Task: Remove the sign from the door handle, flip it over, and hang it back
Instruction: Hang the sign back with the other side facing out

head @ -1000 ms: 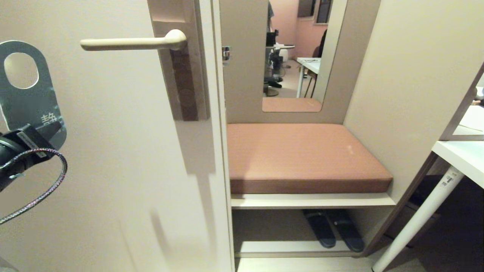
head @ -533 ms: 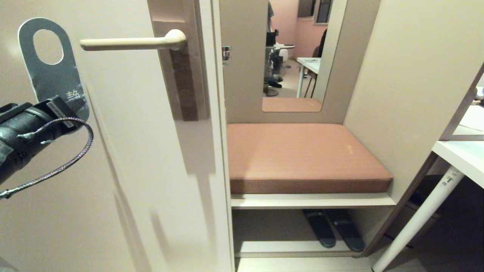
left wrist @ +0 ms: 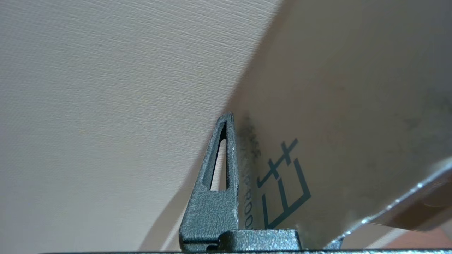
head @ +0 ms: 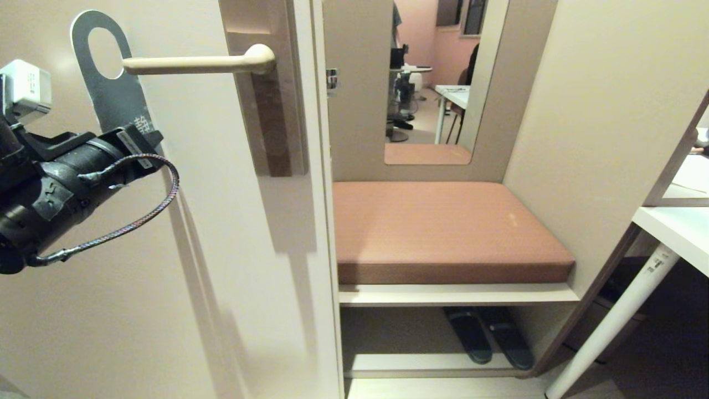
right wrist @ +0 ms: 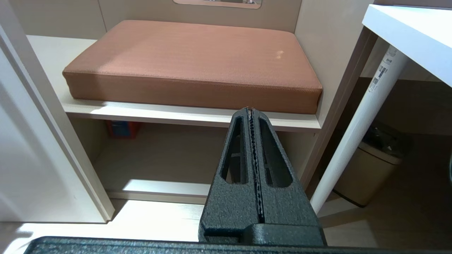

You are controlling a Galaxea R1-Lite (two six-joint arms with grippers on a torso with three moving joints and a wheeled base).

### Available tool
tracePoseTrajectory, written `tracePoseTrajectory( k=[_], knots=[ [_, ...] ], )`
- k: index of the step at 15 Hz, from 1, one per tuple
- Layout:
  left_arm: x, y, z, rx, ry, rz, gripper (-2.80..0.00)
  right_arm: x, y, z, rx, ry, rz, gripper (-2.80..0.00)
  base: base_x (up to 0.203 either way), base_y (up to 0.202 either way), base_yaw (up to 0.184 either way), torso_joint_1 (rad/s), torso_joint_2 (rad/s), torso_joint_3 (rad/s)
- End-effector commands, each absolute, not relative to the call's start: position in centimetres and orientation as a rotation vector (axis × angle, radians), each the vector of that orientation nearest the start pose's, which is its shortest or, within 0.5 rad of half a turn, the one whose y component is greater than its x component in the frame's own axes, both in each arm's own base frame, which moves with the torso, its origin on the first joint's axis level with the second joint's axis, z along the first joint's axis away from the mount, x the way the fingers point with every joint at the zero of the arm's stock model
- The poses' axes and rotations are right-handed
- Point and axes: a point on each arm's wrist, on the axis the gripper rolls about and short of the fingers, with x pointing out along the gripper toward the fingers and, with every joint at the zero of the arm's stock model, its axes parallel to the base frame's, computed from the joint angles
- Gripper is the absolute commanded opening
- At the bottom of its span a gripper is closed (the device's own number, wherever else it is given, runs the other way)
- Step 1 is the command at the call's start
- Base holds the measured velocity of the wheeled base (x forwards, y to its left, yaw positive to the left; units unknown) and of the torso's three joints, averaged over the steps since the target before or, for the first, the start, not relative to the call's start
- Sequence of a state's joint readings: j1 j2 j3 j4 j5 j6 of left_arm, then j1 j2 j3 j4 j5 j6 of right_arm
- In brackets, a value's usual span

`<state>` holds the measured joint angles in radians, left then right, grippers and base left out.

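The sign (head: 113, 94) is a rounded blue-grey card with an oval hole near its top, and it stands upright against the door. My left gripper (head: 141, 136) is shut on its lower end. The right edge of the hole sits level with the free tip of the door handle (head: 194, 64), a cream lever on a brown plate. I cannot tell whether the tip is inside the hole. In the left wrist view, one finger (left wrist: 215, 197) presses the sign's (left wrist: 317, 106) pale printed side; the other is hidden behind the card. My right gripper (right wrist: 250, 110) is shut and empty, low in front of the bench.
To the right of the door's edge there is a brown cushion (head: 443, 227) on a shelf bench, with dark slippers (head: 487, 335) beneath it. A white table leg (head: 615, 321) slants at the far right, with a bin (right wrist: 370, 173) behind it.
My left arm has carried the sign up and to the right, from well left of and below the handle until its hole reaches the lever's tip. The right arm has not moved.
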<state>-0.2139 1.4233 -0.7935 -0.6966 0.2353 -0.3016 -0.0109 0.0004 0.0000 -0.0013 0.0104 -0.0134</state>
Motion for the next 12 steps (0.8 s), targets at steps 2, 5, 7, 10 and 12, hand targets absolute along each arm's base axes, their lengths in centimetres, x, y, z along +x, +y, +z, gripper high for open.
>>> tracePoseTrajectory(
  k=[2, 5, 7, 10, 12],
  knots=[
    [24.2, -6.1, 25.9, -0.319, -0.057, -0.009, -2.8, -2.3, 0.0, 7.6, -0.014, -0.002, 0.001, -2.8, 0.0, 0.0, 0.0, 0.0, 0.0, 0.0],
    [23.6, -8.1, 25.9, -0.321, -0.049, -0.032, -2.8, -2.3, 0.0, 7.6, -0.014, -0.002, 0.0, -2.8, 0.0, 0.0, 0.0, 0.0, 0.0, 0.0],
    [23.2, -8.9, 25.8, -0.323, -0.044, -0.044, -2.8, -2.3, 0.0, 7.6, -0.014, -0.003, 0.0, -2.8, 0.0, 0.0, 0.0, 0.0, 0.0, 0.0],
    [23.0, -8.8, 25.7, -0.322, -0.045, -0.031, -2.8, -2.3, 0.0, 7.6, -0.014, -0.002, 0.0, -2.8, 0.0, 0.0, 0.0, 0.0, 0.0, 0.0],
    [22.6, -8.6, 25.6, -0.317, -0.043, -0.027, -2.8, -2.3, 0.0, 7.6, -0.014, -0.002, 0.0, -2.8, 0.0, 0.0, 0.0, 0.0, 0.0, 0.0]
  ],
)
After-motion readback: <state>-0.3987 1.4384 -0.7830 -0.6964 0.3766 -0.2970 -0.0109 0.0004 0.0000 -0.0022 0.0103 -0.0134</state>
